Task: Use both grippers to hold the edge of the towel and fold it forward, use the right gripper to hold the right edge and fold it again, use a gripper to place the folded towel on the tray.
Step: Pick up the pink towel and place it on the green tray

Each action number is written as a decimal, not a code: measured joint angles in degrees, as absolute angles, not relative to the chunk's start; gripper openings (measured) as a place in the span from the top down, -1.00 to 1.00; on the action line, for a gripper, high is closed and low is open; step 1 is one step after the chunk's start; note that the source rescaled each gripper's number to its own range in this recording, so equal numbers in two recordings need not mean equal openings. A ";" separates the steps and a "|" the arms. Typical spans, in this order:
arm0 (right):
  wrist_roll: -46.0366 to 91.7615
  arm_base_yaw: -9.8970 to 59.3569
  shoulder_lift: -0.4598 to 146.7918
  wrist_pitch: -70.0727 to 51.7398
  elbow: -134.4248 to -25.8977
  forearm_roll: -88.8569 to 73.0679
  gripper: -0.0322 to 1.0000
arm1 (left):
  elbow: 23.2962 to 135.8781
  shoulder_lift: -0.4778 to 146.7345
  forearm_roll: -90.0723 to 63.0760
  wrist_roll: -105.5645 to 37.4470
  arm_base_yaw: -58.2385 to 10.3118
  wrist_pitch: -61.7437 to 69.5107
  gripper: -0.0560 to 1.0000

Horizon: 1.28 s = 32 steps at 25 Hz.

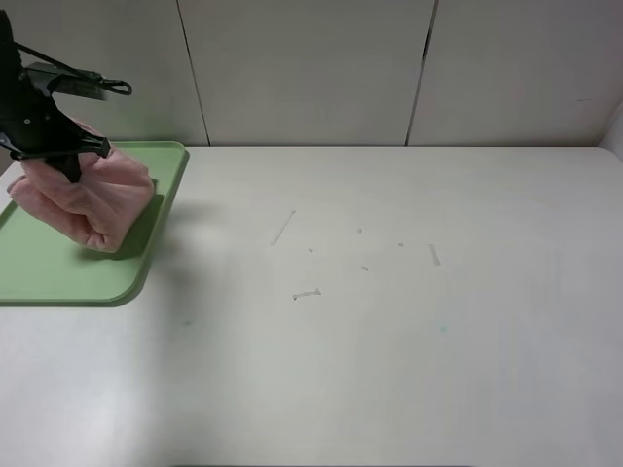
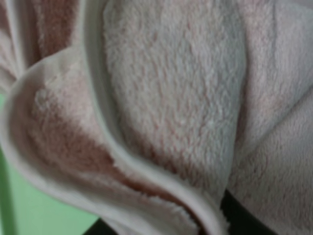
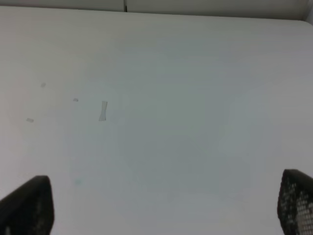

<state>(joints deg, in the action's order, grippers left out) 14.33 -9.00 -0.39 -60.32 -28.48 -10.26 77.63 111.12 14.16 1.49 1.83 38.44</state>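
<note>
The pink towel point(image 1: 92, 199) is bunched into a folded bundle and hangs from my left gripper point(image 1: 68, 163), which is shut on its upper part. The bundle's low end rests on or just above the light-green tray point(image 1: 58, 268) at the far left of the table. In the left wrist view the towel point(image 2: 171, 98) fills the frame, with its pale stitched hem point(image 2: 98, 122) curving across and a bit of the tray point(image 2: 29, 208) below. My right gripper point(image 3: 161, 205) is open and empty over bare table; it is out of the exterior high view.
The white table point(image 1: 389, 341) carries a few small scuff marks point(image 1: 307, 293) near its middle. A panelled wall point(image 1: 311, 68) runs along the back edge. The tray's right rim point(image 1: 161, 219) lies beside the towel bundle.
</note>
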 joint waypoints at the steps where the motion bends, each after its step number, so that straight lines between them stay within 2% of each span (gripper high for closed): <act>1: 14.33 -9.00 -0.39 -60.32 -28.48 -10.26 -1.00 | 77.57 111.18 14.50 1.61 2.31 38.50 0.47; 16: 14.33 -9.00 -0.39 -60.32 -28.48 -10.26 -1.00 | 75.72 111.66 14.95 1.87 2.77 36.85 0.44; 17: 14.33 -9.00 -0.39 -60.32 -28.48 -10.26 -1.00 | 75.72 111.66 15.24 1.87 2.77 36.85 0.33; 18: 14.33 -9.00 -0.39 -60.32 -28.48 -10.26 -1.00 | 75.72 111.66 15.82 1.87 2.77 36.85 0.09; 20: 14.33 -9.00 -0.39 -60.32 -28.48 -10.26 -1.00 | 75.72 111.66 17.03 1.87 2.77 36.73 -0.52; 22: 14.33 -9.00 -0.39 -60.32 -28.48 -10.26 -1.00 | 75.72 111.66 17.99 1.87 2.77 36.68 -0.80; 25: 14.33 -9.00 -0.39 -60.32 -28.48 -10.26 -1.00 | 75.72 111.66 18.93 1.87 2.77 37.09 -0.95; 32: 14.33 -9.00 -0.39 -60.32 -28.48 -10.26 -1.00 | 75.72 111.66 19.05 1.87 2.77 37.28 -1.00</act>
<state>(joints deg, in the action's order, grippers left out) 14.33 -9.00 -0.39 -60.32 -28.48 -10.26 75.72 111.66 19.05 1.87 2.77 37.28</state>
